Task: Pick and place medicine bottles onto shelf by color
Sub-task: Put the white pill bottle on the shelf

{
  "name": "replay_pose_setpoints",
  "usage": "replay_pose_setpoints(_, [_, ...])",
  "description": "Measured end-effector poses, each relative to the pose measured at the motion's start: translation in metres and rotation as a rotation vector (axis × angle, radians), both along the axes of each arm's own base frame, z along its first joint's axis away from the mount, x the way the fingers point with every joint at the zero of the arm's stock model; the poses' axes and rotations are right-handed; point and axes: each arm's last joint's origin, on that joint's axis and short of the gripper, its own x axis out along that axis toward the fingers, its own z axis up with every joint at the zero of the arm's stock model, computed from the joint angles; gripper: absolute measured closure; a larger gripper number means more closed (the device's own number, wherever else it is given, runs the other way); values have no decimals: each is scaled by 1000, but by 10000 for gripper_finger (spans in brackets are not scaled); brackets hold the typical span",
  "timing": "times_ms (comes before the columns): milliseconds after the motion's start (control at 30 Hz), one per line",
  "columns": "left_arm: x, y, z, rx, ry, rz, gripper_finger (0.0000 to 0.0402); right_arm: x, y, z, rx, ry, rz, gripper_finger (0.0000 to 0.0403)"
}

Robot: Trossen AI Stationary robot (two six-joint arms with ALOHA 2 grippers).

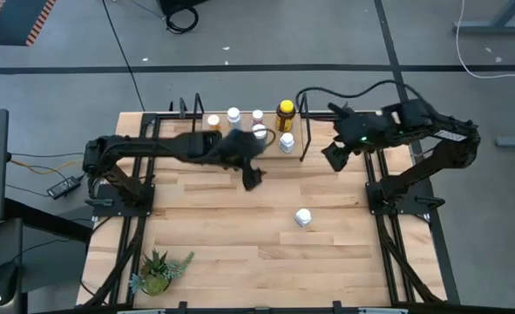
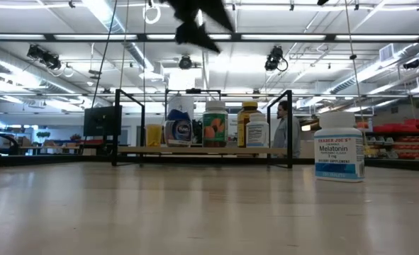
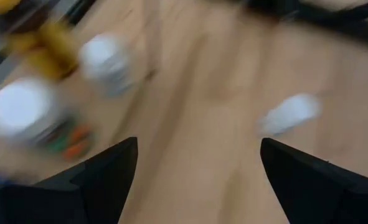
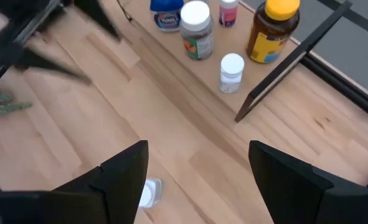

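Note:
The shelf [image 1: 187, 144] stands along the table's far edge and bears several medicine bottles: white-capped ones [image 1: 233, 115], a yellow-capped amber one [image 1: 285, 112] [image 4: 271, 31] and a small white one [image 4: 231, 71]. One white bottle labelled Melatonin [image 1: 303, 218] [image 2: 340, 152] stands upright on its base on the table, nearer than the shelf and toward the right. My left gripper [image 1: 252, 179] [image 3: 196, 146] hangs open above the table just in front of the shelf. My right gripper [image 1: 335, 159] [image 4: 199, 149] is open, raised off the shelf's right end.
A small potted green plant [image 1: 161, 270] sits at the table's near left corner. Black wire end frames [image 1: 305, 131] rise at the shelf's ends. Bare wood lies between the shelf and the near edge. In the low view a person [image 2: 283, 131] stands beyond the table.

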Motion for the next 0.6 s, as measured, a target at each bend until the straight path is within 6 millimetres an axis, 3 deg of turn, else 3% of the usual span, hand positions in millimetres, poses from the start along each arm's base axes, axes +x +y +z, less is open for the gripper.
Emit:
replay_pose_setpoints(133, [19,-32,8,-3,-186,-97,61,-14,-1,7,1,-40,3,120])
replay_pose_setpoints(233, [35,-55,1,-32,-272,-138,71,-22,0,10,36,-76,-40,120])
replay_pose_setpoints(433, [63,-96,-27,-62,-351,-230,83,-28,18,5,98,-30,-28,120])
replay_pose_setpoints(600, [83,-116,-64,22,-335,-306,83,-30,35,4,140,-38,28,120])
